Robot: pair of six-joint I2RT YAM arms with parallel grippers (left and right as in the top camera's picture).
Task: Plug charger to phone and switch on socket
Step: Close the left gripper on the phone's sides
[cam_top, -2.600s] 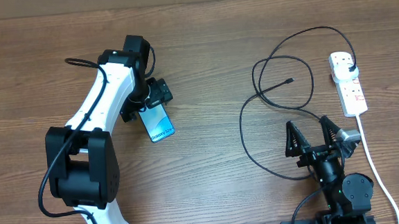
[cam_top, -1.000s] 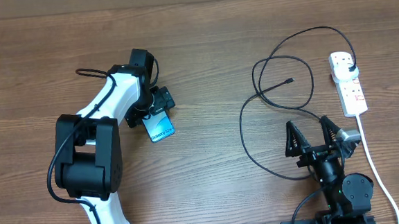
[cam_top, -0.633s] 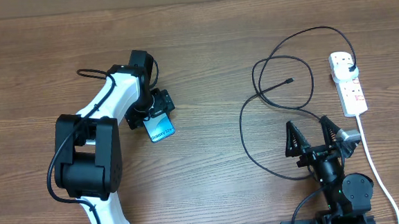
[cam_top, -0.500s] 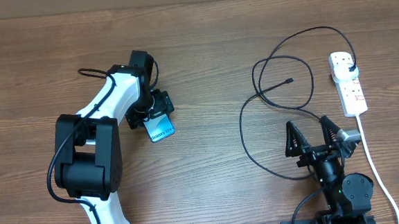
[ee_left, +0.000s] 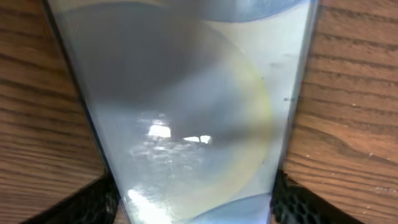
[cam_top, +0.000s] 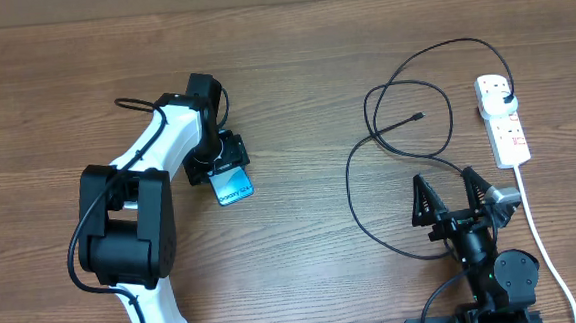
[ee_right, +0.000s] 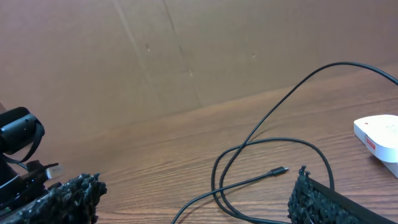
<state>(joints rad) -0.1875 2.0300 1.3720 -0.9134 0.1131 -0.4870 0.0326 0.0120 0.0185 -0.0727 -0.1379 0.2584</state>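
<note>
The left gripper [cam_top: 218, 164], left of the middle of the bench [cam_top: 305, 281], seems to have its fingers [ee_left: 93, 199] closed against the edges of the phone [cam_top: 234, 187], though the crowded wrist view leaves that unsure. The right gripper [cam_top: 453, 203] stands spread wide and empty by the near edge. The charger [cam_top: 348, 180] has its plug [cam_top: 505, 96] in the socket [cam_top: 508, 133] near the right edge, but its connector tip [cam_top: 421, 116] lies free, well apart from the phone, so mating them and pressing the switch look left to do.

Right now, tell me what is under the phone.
Only the wooden table shows around the phone, on both sides in the left wrist view. The phone's body hides the spot beneath it, and the left gripper covers its upper end from overhead.
</note>
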